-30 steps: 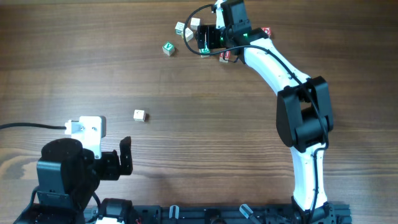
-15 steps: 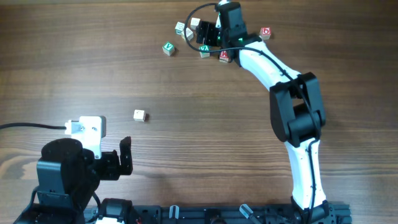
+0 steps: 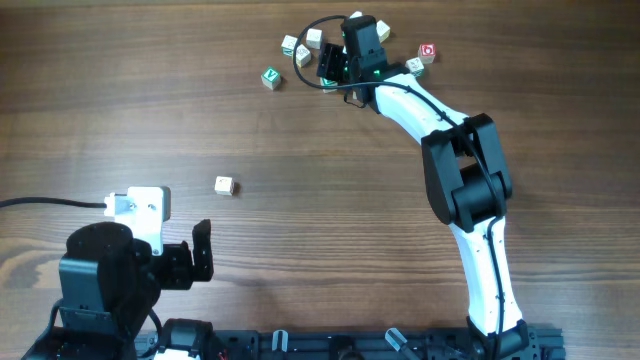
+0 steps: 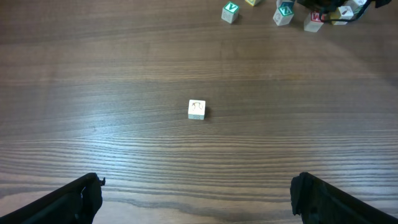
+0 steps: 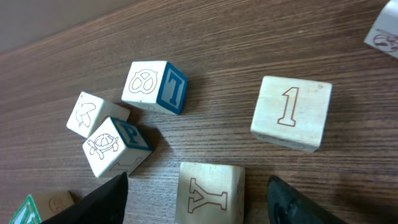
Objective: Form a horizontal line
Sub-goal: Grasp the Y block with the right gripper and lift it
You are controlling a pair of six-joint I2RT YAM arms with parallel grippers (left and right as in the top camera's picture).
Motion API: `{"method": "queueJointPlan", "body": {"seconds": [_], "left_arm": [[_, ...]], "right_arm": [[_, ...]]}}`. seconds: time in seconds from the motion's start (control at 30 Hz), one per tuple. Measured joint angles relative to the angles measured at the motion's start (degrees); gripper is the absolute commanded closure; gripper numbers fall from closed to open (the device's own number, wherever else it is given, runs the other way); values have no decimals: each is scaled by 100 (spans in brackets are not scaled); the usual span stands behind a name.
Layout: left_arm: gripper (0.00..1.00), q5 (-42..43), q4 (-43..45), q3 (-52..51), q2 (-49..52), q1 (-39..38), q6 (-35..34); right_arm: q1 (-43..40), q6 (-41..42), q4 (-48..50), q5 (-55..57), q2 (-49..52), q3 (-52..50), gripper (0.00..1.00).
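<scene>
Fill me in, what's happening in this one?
The right arm is stretched to the far side of the table. Its tool is open over a scattered cluster of wooden letter cubes, with the cube marked Y between its fingers but not gripped. The left tool is open near the robot's base, with one lone cube lying ahead of it. No horizontal line is formed yet.
</scene>
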Motion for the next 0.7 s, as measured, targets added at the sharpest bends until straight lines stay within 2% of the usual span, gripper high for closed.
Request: {"method": "queueJointPlan", "body": {"seconds": [0.03,0.27,0.47,0.7], "left_arm": [[0,0,0,0,0,0,0],[0,0,0,0,0,0,0],[0,0,0,0,0,0,0],[0,0,0,0,0,0,0]], "right_arm": [[0,35,28,37,9,0,37],[0,105,114,83,149,0,42],[0,157,168,103,229,0,61],[0,144,273,125,258,31,72]]}}
